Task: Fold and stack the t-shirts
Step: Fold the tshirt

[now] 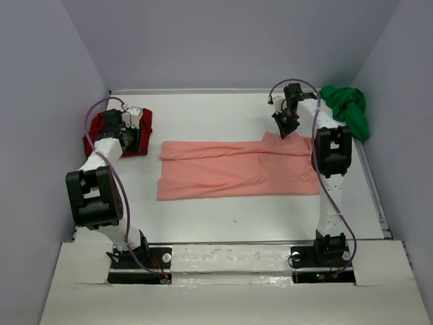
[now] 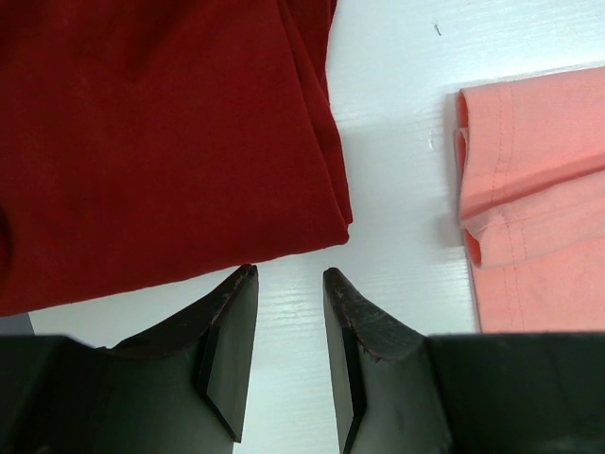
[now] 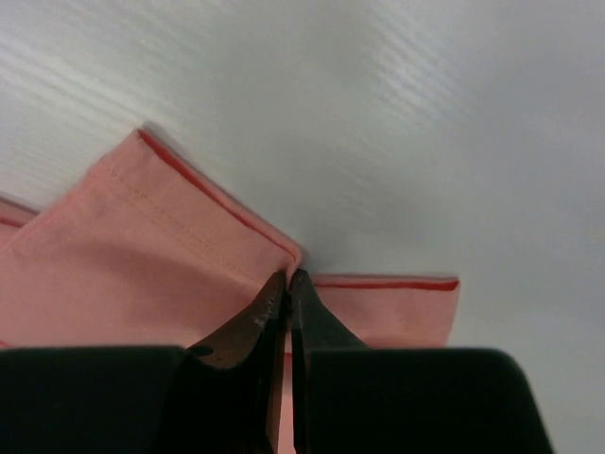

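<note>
The salmon-pink t-shirt (image 1: pixel 237 169) is pinched at its hem by your right gripper (image 3: pixel 289 282). Lift low and fold evenly. Your left gripper (image 2: pixel 288 279) hangs parted, empty.

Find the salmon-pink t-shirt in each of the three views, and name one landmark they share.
Top external: the salmon-pink t-shirt lies spread across the middle of the white table.
Left wrist: at the right edge, across a bare strip from the dark red t-shirt.
Right wrist: lower left and centre, its hemmed edge pinched by the right hand.
Shared landmark: the white table, bare beside the shirt in all three.
</note>
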